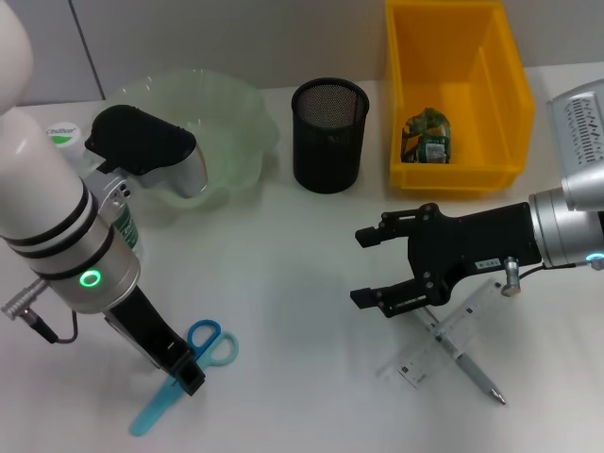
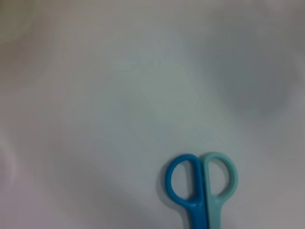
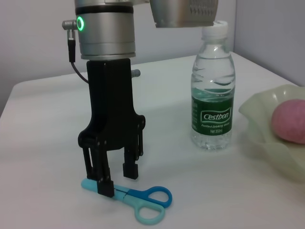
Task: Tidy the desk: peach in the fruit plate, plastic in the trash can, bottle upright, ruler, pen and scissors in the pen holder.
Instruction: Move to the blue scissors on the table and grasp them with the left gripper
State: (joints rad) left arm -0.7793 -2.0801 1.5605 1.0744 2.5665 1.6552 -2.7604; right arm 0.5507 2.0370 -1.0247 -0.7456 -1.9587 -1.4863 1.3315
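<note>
The left gripper (image 3: 112, 179) is spread around the scissors (image 3: 138, 200) (flat on the tabletop (image 1: 302, 283)); the right gripper (image 1: 363, 266) hangs spread.

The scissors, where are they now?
In the head view, the scissors lie on the table's front left, under the left claw, whose open fingers straddle the blades, in front of the bottle.
</note>
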